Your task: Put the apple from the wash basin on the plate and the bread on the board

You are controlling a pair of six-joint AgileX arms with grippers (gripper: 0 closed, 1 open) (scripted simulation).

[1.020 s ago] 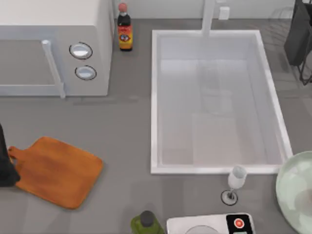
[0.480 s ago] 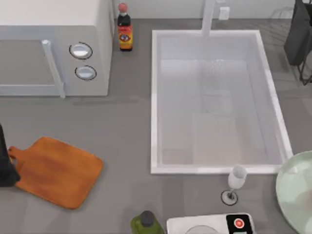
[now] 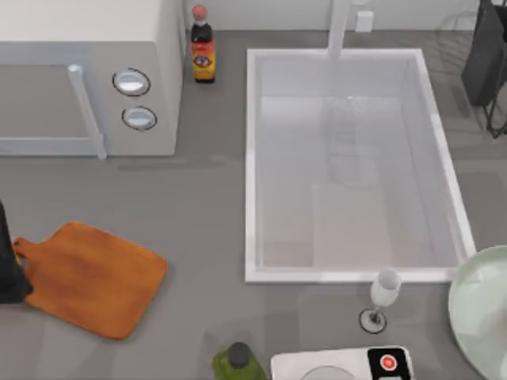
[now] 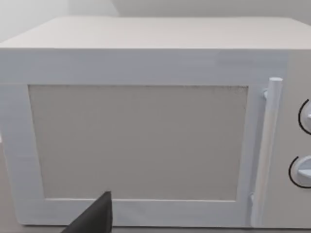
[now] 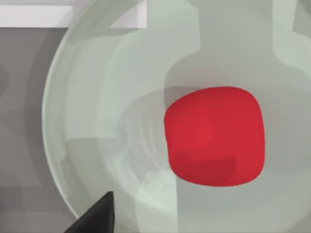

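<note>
The red apple lies in the pale mint-green plate, seen from straight above in the right wrist view. My right gripper hovers over the plate, open, one dark finger off to the side and clear of the apple. The plate's rim shows at the table's right edge. The white wash basin holds nothing. At the left lies the bare orange-brown board, with my left arm parked beside its handle. Its open gripper's finger faces the microwave. The bread is out of view.
A grey-white microwave stands at the back left with a sauce bottle beside it. A wine glass, a green bottle and a white scale stand along the front. A dark rack stands at the back right.
A faint shadow on the plate in the top view has faded. Nothing else has moved.
</note>
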